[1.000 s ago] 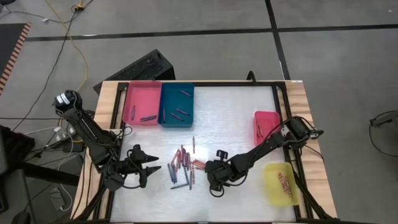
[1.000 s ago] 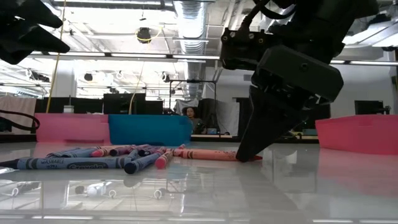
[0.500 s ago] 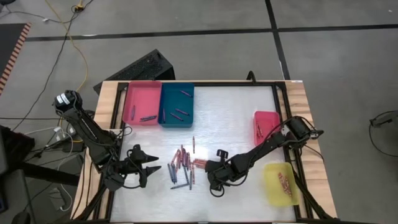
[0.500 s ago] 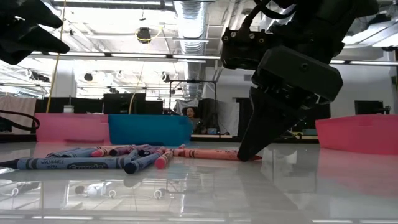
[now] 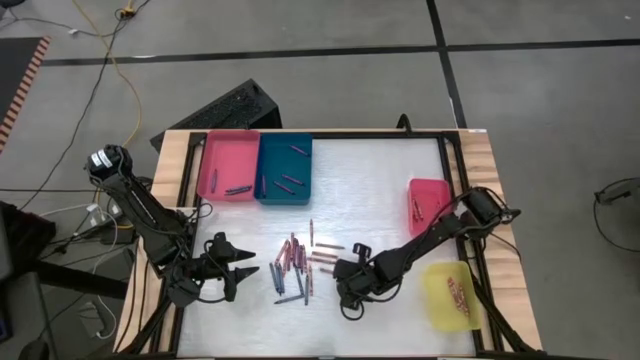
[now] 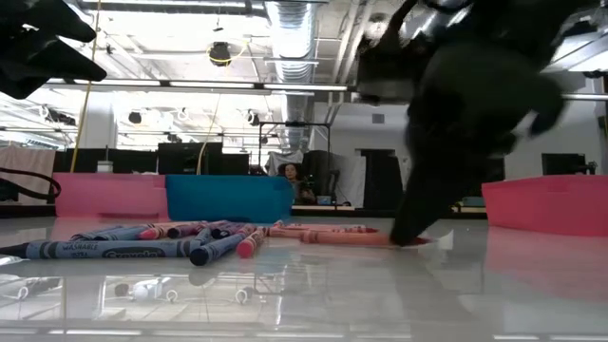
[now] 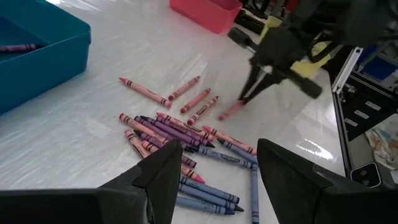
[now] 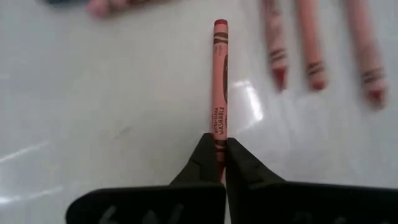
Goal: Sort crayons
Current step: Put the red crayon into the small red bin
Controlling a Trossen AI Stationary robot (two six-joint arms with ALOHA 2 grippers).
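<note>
The crayons (image 5: pixel 296 266) lie in a loose pile near the table's middle, also in the low view (image 6: pixel 171 241) and the left wrist view (image 7: pixel 180 140). One red crayon (image 8: pixel 219 81) lies apart from the pile, and my right gripper (image 5: pixel 340 270) is shut on its end. My left gripper (image 5: pixel 246 271) hangs open above the table to the left of the pile, its fingers (image 7: pixel 166 167) holding nothing. My right gripper pinches the red crayon's near end (image 8: pixel 219 142) between its two fingertips. The fingers slant down from the table's right side and run along the crayon. The crayon (image 6: pixel 356 238) lies flat on the table and points away from the fingers toward the pile.
A pink tray (image 5: pixel 228 165) and a blue tray (image 5: pixel 285 168) stand at the far left with a few crayons in them. A red tray (image 5: pixel 428 198) and a yellow tray (image 5: pixel 450 296) stand at the right edge. Three more red crayons (image 8: pixel 311 43) lie beside the held one.
My right gripper has shifted a little toward the table's right edge. The red crayon at its fingertips has slid along the table with it, away from the pile.
</note>
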